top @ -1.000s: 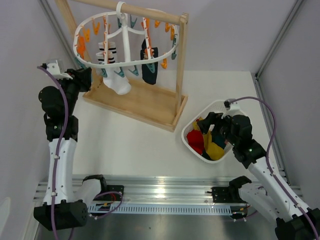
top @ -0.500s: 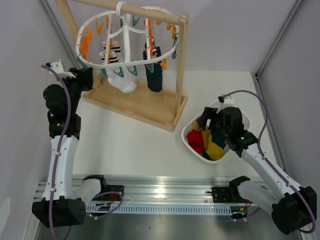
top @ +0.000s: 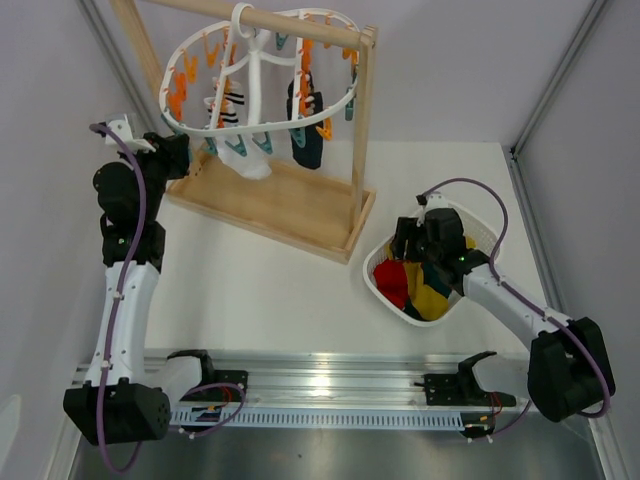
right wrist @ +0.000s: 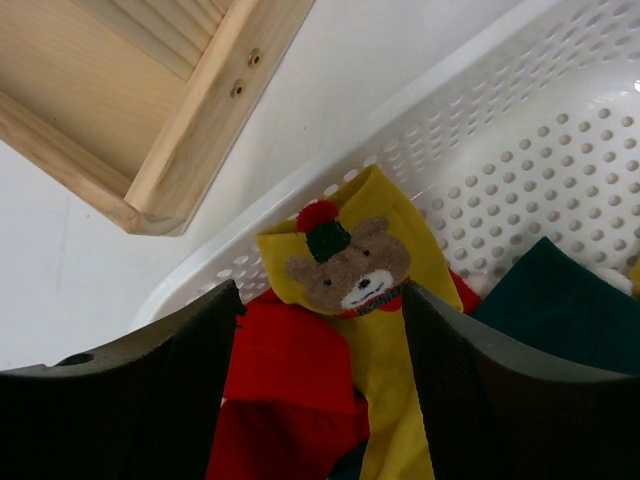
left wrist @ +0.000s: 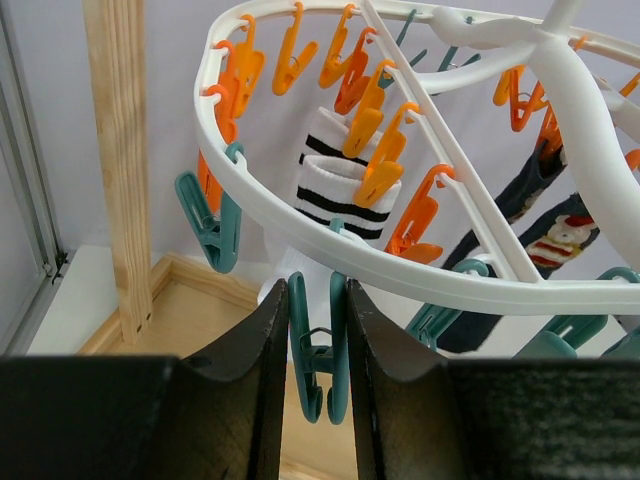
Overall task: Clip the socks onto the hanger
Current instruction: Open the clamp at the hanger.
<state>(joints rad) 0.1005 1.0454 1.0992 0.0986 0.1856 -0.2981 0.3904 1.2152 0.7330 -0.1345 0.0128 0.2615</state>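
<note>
The top camera looked down from above and behind my bases across the whole tabletop (top: 270, 290). My left wrist camera sat close beside the hanger (left wrist: 270, 200), facing about level past a peg (left wrist: 299, 330). My right wrist camera looked down, close, into the basket (right wrist: 500, 180). The top view shared both spots.

1. The left gripper (left wrist: 316, 310) points about level at the hanger (left wrist: 300, 215), and both of its black fingers (left wrist: 262, 380) press against a teal peg (left wrist: 318, 365) hanging from the white ring.
2. Orange pegs (left wrist: 380, 165) line the ring and its spokes.
3. A striped sock (left wrist: 335, 190), white with black bands, hangs behind the ring. A navy sock (left wrist: 525, 190) hangs to its right.
4. A wooden post (left wrist: 118, 150) stands upright at the left.
</note>
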